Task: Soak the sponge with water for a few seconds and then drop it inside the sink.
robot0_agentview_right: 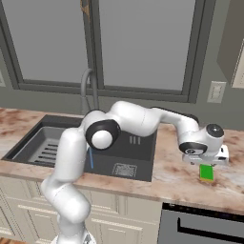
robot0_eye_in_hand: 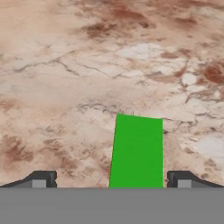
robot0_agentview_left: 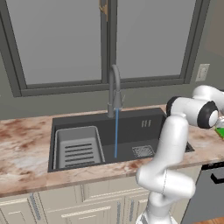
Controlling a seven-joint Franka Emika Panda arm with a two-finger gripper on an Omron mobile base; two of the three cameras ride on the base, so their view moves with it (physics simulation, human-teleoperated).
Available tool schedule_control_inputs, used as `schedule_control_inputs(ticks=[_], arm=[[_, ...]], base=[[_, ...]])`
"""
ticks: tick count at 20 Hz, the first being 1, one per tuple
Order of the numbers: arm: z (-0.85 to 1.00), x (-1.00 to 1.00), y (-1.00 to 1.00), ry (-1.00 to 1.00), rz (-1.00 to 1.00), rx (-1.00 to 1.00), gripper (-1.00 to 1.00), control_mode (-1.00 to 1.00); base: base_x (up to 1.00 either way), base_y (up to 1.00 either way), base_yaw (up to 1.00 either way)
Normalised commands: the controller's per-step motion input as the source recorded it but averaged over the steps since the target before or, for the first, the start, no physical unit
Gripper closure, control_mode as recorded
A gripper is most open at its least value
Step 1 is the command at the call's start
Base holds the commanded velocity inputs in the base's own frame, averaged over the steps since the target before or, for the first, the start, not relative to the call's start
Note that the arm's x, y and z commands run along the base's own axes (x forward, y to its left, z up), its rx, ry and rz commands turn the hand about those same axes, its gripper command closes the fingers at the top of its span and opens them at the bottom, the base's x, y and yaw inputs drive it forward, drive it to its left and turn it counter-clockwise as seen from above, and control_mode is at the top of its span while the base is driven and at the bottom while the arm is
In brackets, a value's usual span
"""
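Claw (robot0_eye_in_hand: 111, 179) spread wide, fingertips (robot0_eye_in_hand: 43, 178) still above the sponge (robot0_eye_in_hand: 137, 151) without touching it; nothing gripped. Sponge lies flat on the marbled counter (robot0_eye_in_hand: 65, 65), green face up, at roughly 6 o'clock in the hand view. In the right base view the sponge (robot0_agentview_right: 207, 172) sits at 3 o'clock from the sink (robot0_agentview_right: 138, 145), well apart from it, directly under the hand. Water (robot0_agentview_left: 116, 133) falls in a thin blue stream from the faucet (robot0_agentview_left: 114, 89) into the sink (robot0_agentview_left: 131, 124), beside the slotted rack (robot0_agentview_left: 78, 146).
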Motion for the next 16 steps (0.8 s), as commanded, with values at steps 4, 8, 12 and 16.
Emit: schedule_control_inputs(ticks=[4, 8, 12, 16], arm=[[-0.13, 0.00, -0.09, 0.01, 0.00, 0.00, -1.00, -1.00], [-0.21, 0.00, -0.25, 0.01, 0.00, 0.00, -1.00, -1.00], [-0.09, 0.00, -0.23, 0.00, 0.00, 0.00, -1.00, -1.00], [0.00, 0.03, -0.20, 0.00, 0.01, 0.00, -1.00, -1.00]], base=[[0.00, 0.00, 0.00], [0.00, 0.00, 0.00], [0.00, 0.00, 0.00], [0.00, 0.00, 0.00]])
